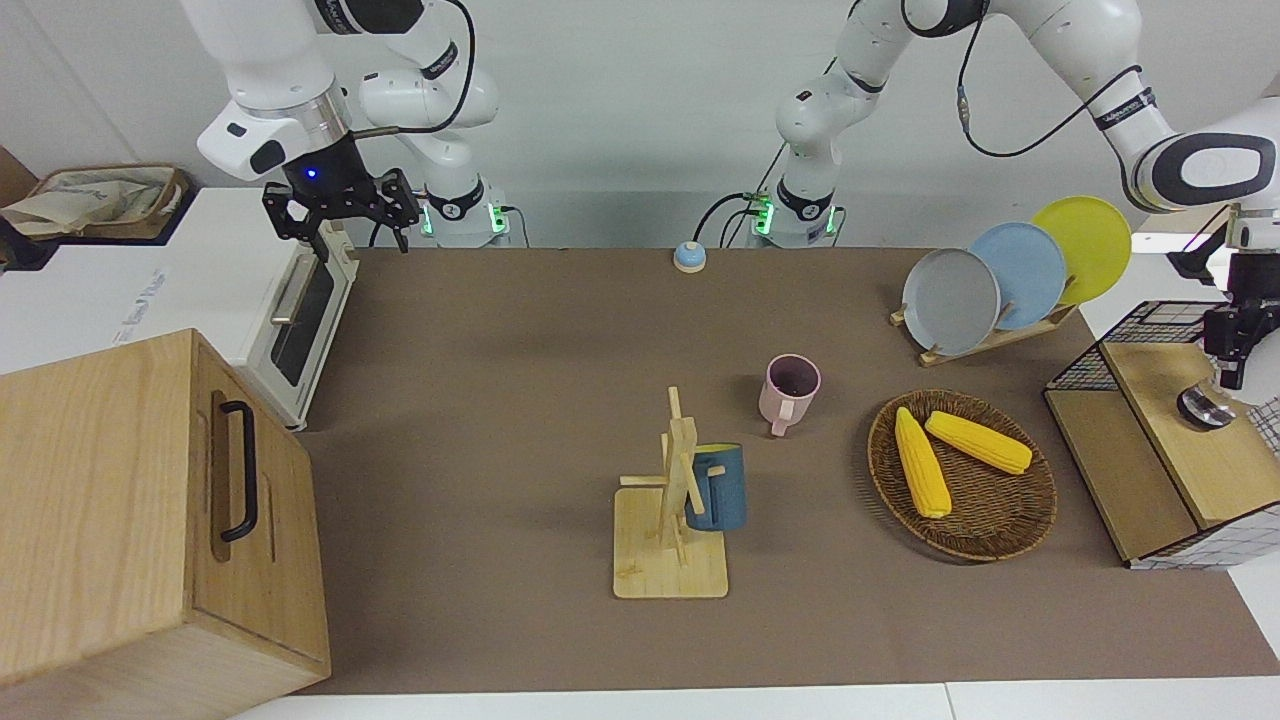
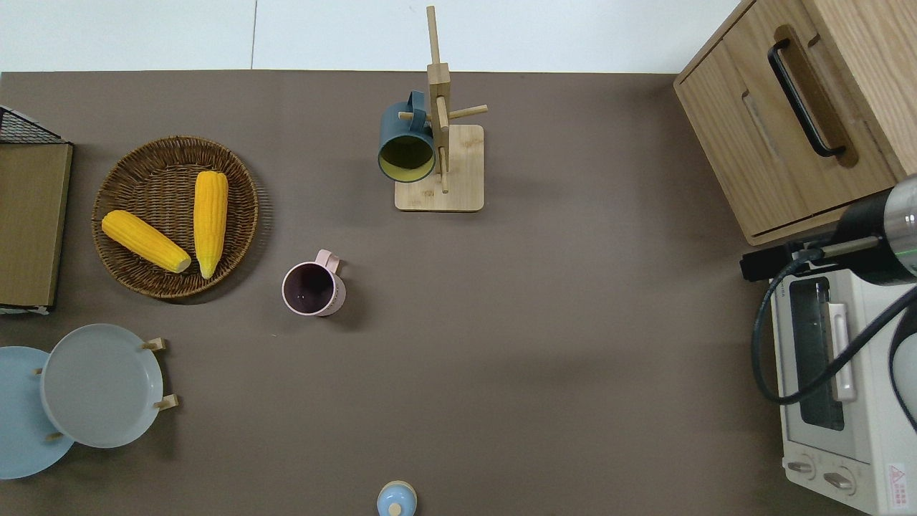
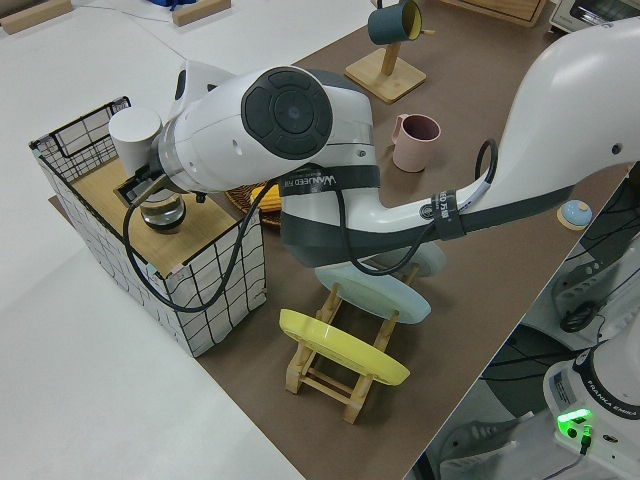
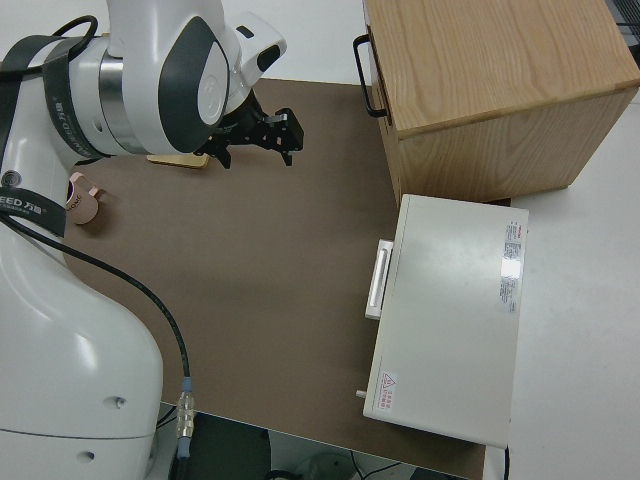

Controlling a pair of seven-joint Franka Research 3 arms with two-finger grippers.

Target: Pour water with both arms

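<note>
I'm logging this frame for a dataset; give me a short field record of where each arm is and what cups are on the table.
left gripper: over the wire-sided wooden shelf, lowering a white cylinder with a shiny lower end onto it
right arm: parked
pink mug: upright on the brown mat
dark blue mug: hung on the wooden mug tree
wicker basket: holds two corn cobs
</note>
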